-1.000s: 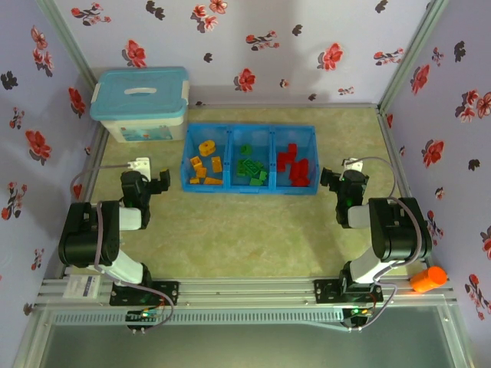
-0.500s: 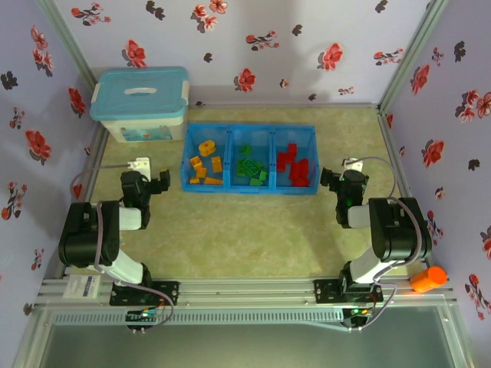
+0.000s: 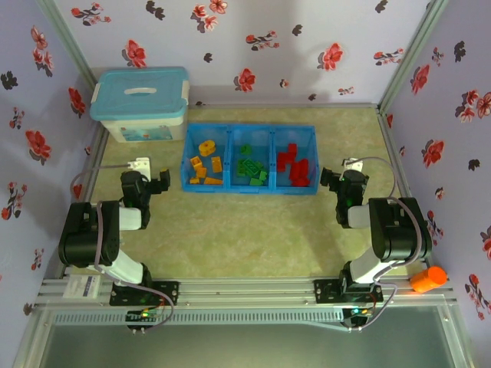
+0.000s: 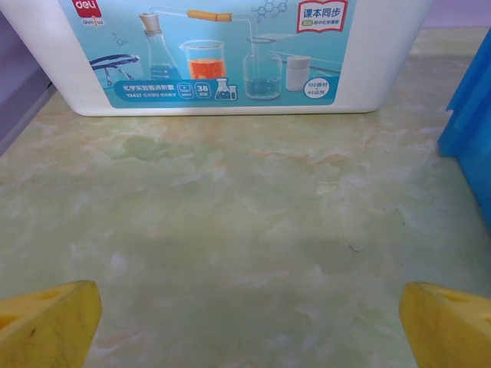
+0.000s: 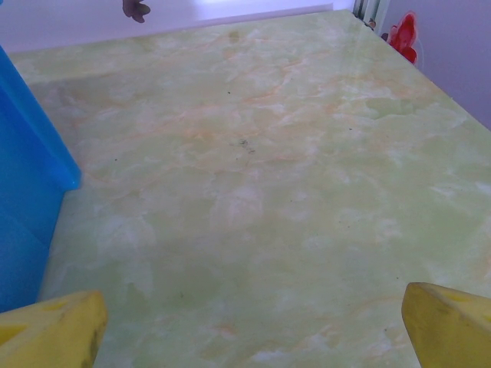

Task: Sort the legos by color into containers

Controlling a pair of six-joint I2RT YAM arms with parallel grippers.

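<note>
Yellow-fingered left gripper and right gripper, jaws wide apart and empty, over pale green marbled tabletop; flower-patterned lilac walls around.

Left arm: lower left of the overhead frame, folded back on itself, its base at the bottom edge and its forearm running up the frame.
Left wrist: left of centre at mid-height, facing up the frame.
Left jaws: spread wide with nothing between them; in the wrist view the yellow left fingertips sit in the two bottom corners.
Right arm: lower right of the overhead frame, folded the same way, mirroring the left.
Right wrist: right of centre at mid-height, facing up the frame.
Right jaws: spread wide with nothing between them; the yellow right fingertips sit in the two bottom corners.
</note>
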